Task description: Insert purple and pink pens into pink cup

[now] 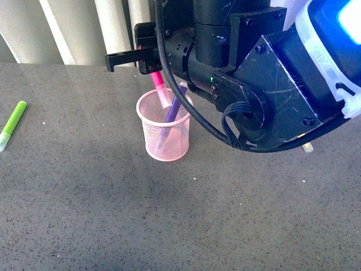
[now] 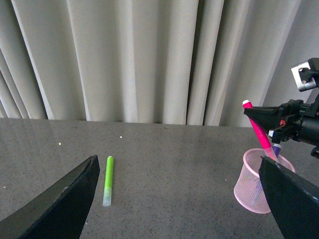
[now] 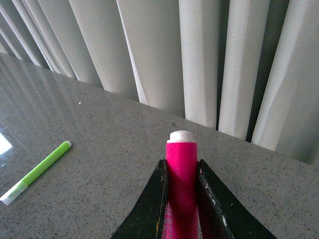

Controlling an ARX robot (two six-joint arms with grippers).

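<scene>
The pink cup (image 1: 164, 131) stands on the grey table, upright. The purple pen (image 1: 173, 109) leans inside it. My right gripper (image 1: 148, 61) is shut on the pink pen (image 1: 160, 87) and holds it tilted, its clear cap end down inside the cup's mouth. In the right wrist view the pink pen (image 3: 181, 174) sits between the two black fingers (image 3: 158, 199). In the left wrist view the cup (image 2: 255, 186), the pink pen (image 2: 259, 129) and the right gripper (image 2: 279, 119) show at the right. My left gripper (image 2: 179, 199) is open and empty, well away from the cup.
A lime-green marker (image 1: 12, 124) lies on the table far left; it also shows in the left wrist view (image 2: 107, 180) and the right wrist view (image 3: 37, 172). Pale curtains (image 2: 149, 59) hang along the table's far edge. The right arm's body (image 1: 265, 84) fills the upper right.
</scene>
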